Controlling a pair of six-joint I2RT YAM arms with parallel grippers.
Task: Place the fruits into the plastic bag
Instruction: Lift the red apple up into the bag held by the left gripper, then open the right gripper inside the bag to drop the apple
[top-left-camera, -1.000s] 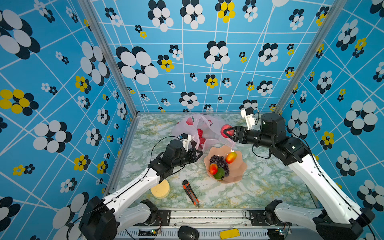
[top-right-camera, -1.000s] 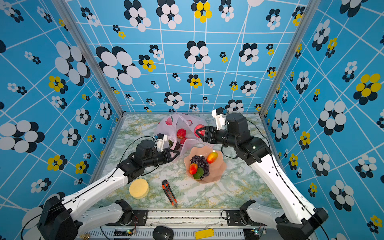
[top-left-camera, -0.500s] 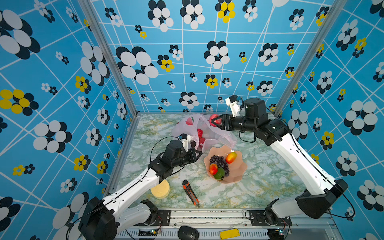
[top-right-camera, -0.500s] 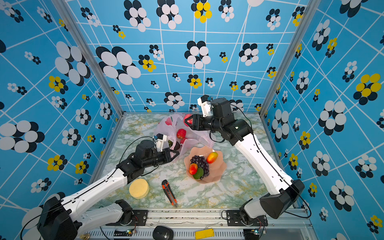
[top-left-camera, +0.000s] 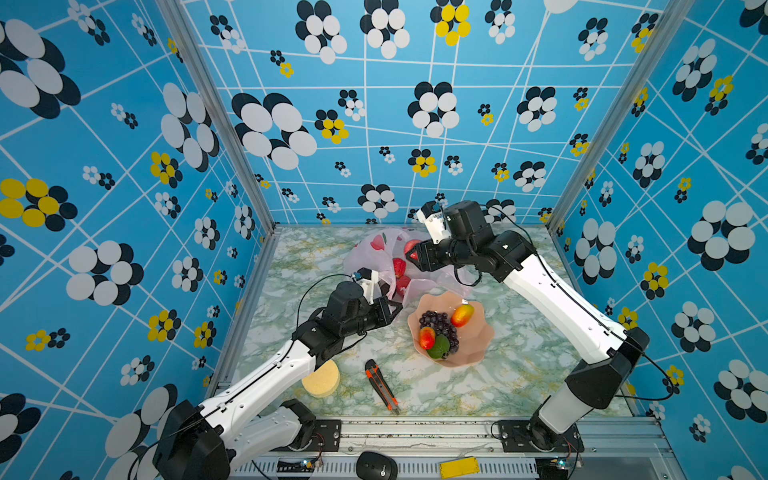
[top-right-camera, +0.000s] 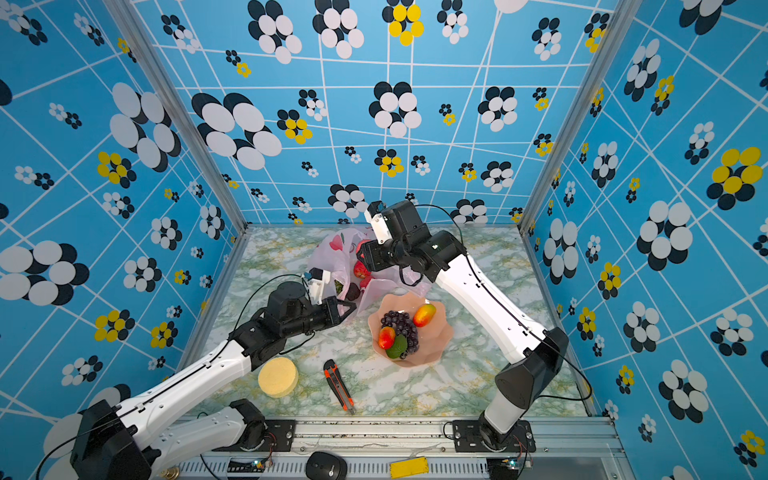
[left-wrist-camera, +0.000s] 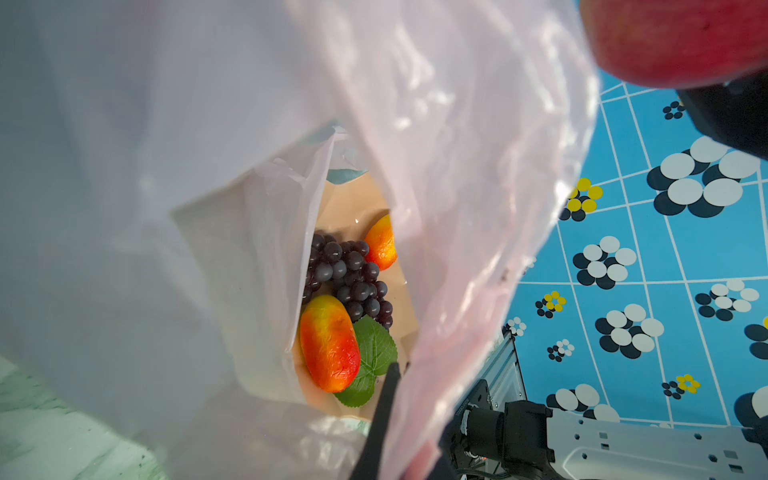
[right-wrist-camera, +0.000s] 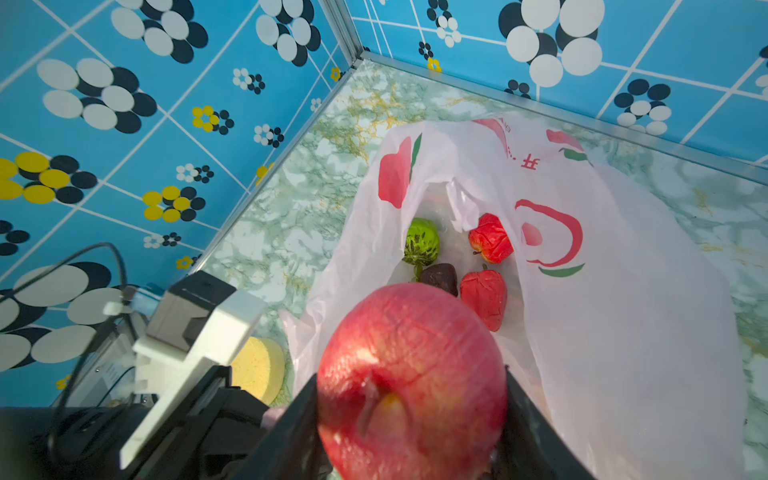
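The pale pink plastic bag (top-left-camera: 374, 257) (right-wrist-camera: 623, 311) lies at the back of the table with its mouth up. My left gripper (top-left-camera: 397, 307) (top-right-camera: 351, 307) is shut on the bag's near edge (left-wrist-camera: 166, 166). My right gripper (top-left-camera: 413, 253) (right-wrist-camera: 411, 415) is shut on a red apple (right-wrist-camera: 411, 374) right above the mouth. Inside the bag lie a green spiky fruit (right-wrist-camera: 422, 242), two bumpy red ones (right-wrist-camera: 490, 239) and a dark one (right-wrist-camera: 439, 277). The salmon bowl (top-left-camera: 478, 332) holds grapes (top-left-camera: 436, 322), two yellow-red mangoes (top-left-camera: 462, 315) and a green leaf (top-left-camera: 439, 348).
A round yellow sponge (top-left-camera: 321, 379) lies beside my left forearm. An orange and black utility knife (top-left-camera: 382, 386) lies near the front edge. A black mouse (top-left-camera: 376, 467) and a yellow tag (top-left-camera: 459, 467) sit on the front rail. Blue flowered walls close three sides.
My right gripper has carried the red apple leftward from beyond the bowl to above the bag's mouth. The left arm and the bag's held edge have not moved.
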